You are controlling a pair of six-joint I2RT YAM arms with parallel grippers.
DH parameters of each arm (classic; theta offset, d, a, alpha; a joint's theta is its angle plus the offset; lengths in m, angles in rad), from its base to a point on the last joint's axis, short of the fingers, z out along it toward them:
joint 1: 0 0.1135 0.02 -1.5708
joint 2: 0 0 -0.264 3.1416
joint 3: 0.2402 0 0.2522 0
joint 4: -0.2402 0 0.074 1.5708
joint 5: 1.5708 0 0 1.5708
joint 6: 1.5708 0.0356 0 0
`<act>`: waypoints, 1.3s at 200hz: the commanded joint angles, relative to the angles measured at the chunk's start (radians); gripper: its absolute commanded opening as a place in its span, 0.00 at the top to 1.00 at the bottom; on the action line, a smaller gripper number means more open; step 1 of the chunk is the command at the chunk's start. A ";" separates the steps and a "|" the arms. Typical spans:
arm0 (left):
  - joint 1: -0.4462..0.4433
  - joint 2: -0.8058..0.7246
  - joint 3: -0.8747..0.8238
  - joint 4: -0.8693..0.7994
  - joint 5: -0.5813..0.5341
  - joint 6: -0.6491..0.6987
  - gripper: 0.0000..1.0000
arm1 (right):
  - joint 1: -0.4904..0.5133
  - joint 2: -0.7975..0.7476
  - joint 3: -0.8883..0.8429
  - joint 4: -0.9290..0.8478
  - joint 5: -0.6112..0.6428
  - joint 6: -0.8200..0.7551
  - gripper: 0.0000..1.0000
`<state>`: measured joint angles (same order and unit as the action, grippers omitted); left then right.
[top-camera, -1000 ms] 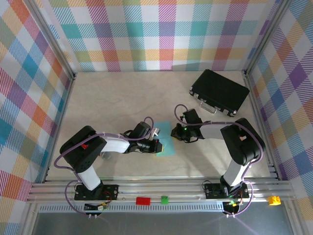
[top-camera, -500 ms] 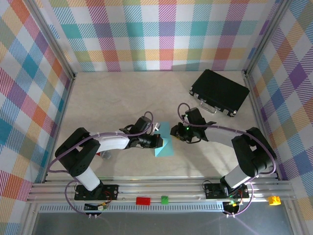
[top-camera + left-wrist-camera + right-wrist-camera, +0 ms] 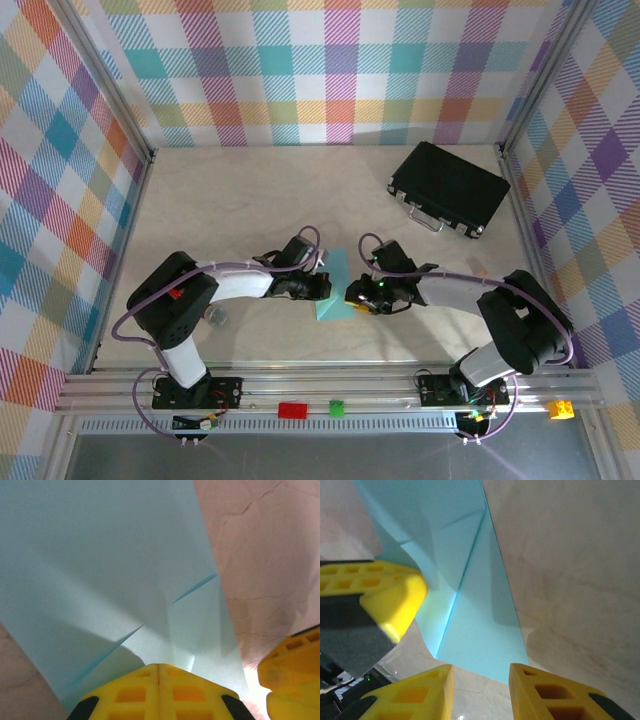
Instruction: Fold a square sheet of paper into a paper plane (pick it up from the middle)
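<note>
The partly folded square sheet of paper (image 3: 334, 306) sits mid-bench (image 3: 230, 200) toward the near edge, its long axis running near-to-far and narrowing toward the far edge. The left end effector (image 3: 159, 672) is clenched on it; the right end effector (image 3: 481, 672) is released, fingers apart at its corner. Wrist views reveal diagonal creases; the top view gives its tapered outline.
</note>
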<state>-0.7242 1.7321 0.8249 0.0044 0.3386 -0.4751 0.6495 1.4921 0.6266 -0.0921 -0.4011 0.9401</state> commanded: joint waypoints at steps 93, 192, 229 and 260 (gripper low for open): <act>0.007 0.027 -0.063 0.058 0.043 -0.016 1.00 | 0.048 0.072 0.041 0.046 0.022 0.077 0.59; 0.006 -0.001 -0.089 0.079 0.034 -0.034 1.00 | -0.015 0.155 0.127 0.155 0.011 0.099 0.55; 0.006 -0.004 -0.104 0.109 0.039 -0.051 1.00 | -0.036 0.163 0.115 0.149 0.032 0.083 0.59; 0.007 -0.005 -0.112 0.132 0.042 -0.067 1.00 | -0.057 0.169 0.125 0.135 0.014 0.050 0.66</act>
<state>-0.7177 1.7283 0.7460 0.1684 0.3752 -0.5301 0.6128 1.6440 0.7353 0.0368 -0.4007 1.0260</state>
